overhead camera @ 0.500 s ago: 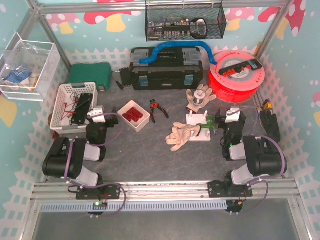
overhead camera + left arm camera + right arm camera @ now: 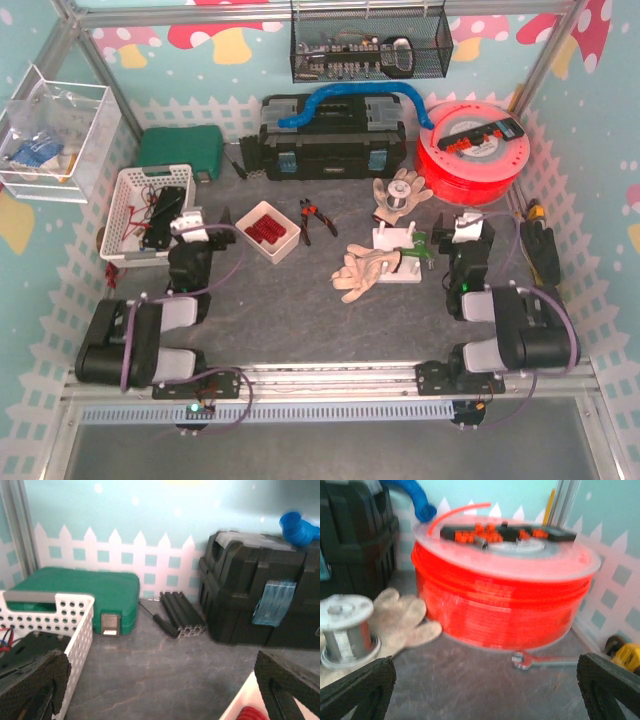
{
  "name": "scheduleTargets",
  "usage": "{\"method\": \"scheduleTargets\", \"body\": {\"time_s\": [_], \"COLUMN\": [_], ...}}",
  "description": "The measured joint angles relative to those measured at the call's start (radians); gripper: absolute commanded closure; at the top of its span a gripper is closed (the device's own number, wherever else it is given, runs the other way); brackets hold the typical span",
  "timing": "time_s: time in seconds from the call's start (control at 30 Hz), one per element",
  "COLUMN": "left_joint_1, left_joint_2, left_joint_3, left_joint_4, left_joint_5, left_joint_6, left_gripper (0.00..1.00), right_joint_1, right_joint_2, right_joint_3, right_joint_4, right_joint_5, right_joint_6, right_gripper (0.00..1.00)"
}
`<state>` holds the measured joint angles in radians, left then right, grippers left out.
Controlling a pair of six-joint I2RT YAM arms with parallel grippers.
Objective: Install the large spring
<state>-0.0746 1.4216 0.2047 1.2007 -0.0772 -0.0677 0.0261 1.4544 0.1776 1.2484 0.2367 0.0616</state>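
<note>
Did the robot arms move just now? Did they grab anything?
The left arm rose a little, and the right arm eased up slightly too. The left gripper and right gripper are open and took hold of nothing. The red springs, gloves and pliers stayed put.

Small robotics workshop cell, aluminium frame (image 2: 330, 381) around a grey tabletop (image 2: 300, 310), cartoon picket-fence backdrop (image 2: 200, 75), black toolbox (image 2: 330, 150), green tool case (image 2: 180, 152), red filament spool (image 2: 470, 160), hanging wire basket (image 2: 370, 45) of parts, pliers (image 2: 315, 220), work gloves (image 2: 365, 272) lying out
</note>
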Motion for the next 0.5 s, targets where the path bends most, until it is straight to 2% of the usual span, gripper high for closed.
{"method": "scheduleTargets", "body": {"time_s": [0.13,0.27,0.4,0.5], "left_joint_1": [-0.008,-0.008,-0.008,-0.008], "left_joint_2": [-0.18,-0.267,-0.318,-0.385], "left_joint_3": [0.127,0.328,0.45,0.447], "left_joint_4": [-0.277,-0.543,-0.766,-0.857], "left_joint_5": [-0.008,0.002,0.056,0.126], "left_joint_6": [-0.061,-0.22,-0.373,-0.476], "left_gripper": [0.0,0.0,0.01,0.0], "right_joint_1": [0.0,0.0,0.0,0.0], "right_joint_2": [-0.188,-0.341,-0.386,-0.386], "right_joint_3": [0.082,0.256,0.454,0.525], "right_joint_4": [-0.203,-0.441,-0.731,-0.882], "right_joint_5": [-0.004,-0.026,-0.053,-0.096], "right_joint_6": [0.004,0.067,0.18,0.24], "right_gripper": [0.01,0.01,0.01,0.01]}}
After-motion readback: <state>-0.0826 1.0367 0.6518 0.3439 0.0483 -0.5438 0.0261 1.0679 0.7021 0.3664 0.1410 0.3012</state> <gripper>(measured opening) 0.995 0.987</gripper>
